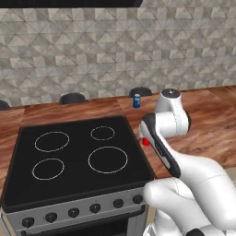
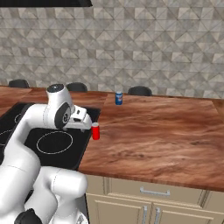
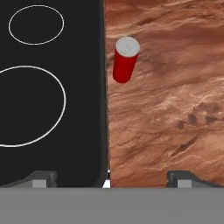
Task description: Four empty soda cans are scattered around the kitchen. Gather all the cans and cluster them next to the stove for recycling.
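The gripper (image 3: pixel 109 177) hangs above the seam between stove and countertop with its two fingers spread wide and nothing between them; one fingertip (image 3: pixel 41 178) sits over the black glass, the other over the wood. Seen from the hand, a red can (image 3: pixel 124 61) stands upright on the countertop (image 3: pixel 175 100) just beside the edge of the stove (image 3: pixel 83 87), apart from the fingers. In the left base view, the arm's gripper covers most of that red can (image 1: pixel 145 142), leaving a sliver of red at the stove's (image 1: pixel 78 184) right edge, and a blue can (image 1: pixel 137 101) stands farther back on the countertop (image 1: pixel 207 124) near the tiled wall (image 1: pixel 115 50). In the right base view, the gripper (image 2: pixel 83 120) hovers close to the red can (image 2: pixel 95 131), which stands on the countertop (image 2: pixel 166 135) just beside the stove (image 2: pixel 85 144), while the blue can (image 2: pixel 118 98) stands well behind it, near the wall (image 2: pixel 153 48).
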You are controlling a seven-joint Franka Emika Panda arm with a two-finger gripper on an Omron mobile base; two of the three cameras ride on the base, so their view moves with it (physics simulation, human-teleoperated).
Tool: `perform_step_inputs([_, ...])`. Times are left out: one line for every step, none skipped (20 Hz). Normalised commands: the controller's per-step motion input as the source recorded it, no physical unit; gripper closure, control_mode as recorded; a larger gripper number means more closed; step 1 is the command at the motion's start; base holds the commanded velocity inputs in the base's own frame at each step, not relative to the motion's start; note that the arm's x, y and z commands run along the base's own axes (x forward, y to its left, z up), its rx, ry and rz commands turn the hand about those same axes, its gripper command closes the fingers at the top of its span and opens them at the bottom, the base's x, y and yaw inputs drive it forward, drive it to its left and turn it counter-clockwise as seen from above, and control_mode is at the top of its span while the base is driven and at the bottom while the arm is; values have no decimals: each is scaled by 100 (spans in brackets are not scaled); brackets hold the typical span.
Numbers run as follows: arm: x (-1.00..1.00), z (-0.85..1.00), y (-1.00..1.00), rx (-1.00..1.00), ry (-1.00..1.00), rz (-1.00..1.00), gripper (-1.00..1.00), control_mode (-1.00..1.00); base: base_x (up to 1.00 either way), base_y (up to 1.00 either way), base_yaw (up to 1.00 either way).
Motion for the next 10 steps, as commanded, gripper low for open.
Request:
perform_step_inputs([0,-4,-16,0,4,1,-100,-100,0,0,0])
perform_step_inputs([0,-6,-19,0,2,3,-100,-100,0,0,0])
perform_step_inputs([0,0,0,0,0,0,-100,100,-1,-20,3])
perform_step_inputs([0,0,0,0,0,0,-100,100,-25,-21,3])
perform_step_inputs([0,0,0,0,0,0,-100,100,-40,-29,2])
perform_step_inputs([0,0,0,0,0,0,-100,100,-33,-40,2])
perform_step_inputs([0,0,0,0,0,0,-100,100,-32,-46,3])
perform_step_inputs([0,0,0,0,0,0,-100,100,-38,-51,3])
perform_step_inputs([0,0,0,0,0,0,-100,100,-41,-61,5])
perform_step_inputs([0,0,0,0,0,0,-100,100,-30,-63,4])
